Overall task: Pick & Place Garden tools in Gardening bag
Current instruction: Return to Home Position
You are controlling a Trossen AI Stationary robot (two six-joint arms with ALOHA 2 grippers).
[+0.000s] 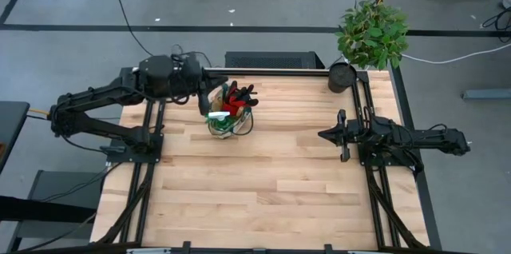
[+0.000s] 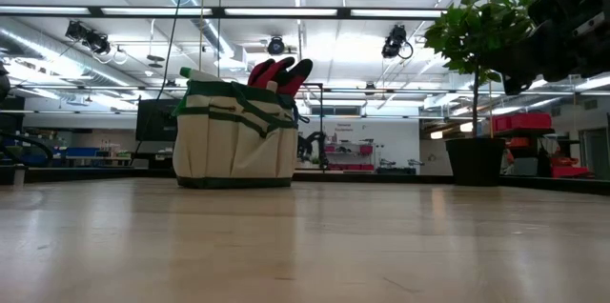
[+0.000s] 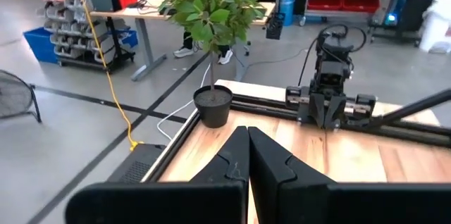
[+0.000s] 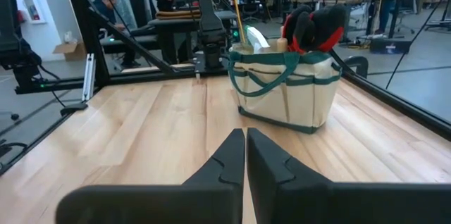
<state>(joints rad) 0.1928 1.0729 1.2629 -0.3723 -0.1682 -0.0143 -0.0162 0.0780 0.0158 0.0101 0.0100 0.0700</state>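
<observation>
Facing the potted plant [image 3: 211,13], your left gripper [image 3: 246,155] has both fingers pressed together and grips nothing. In the high view it sits upper left of centre, just beside the gardening bag [image 1: 226,122]. A red-and-black glove [image 1: 236,101] pokes out of the bag's top. Your right gripper [image 1: 342,136], likewise closed and empty, waits centre right.

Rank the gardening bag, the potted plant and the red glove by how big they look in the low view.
1. Gardening bag and potted plant: about alike. The bag is wider and the plant taller, but the plant stands farther from the camera, so no ranking.
2. Red glove, poking from the bag's top: clearly smallest.
</observation>
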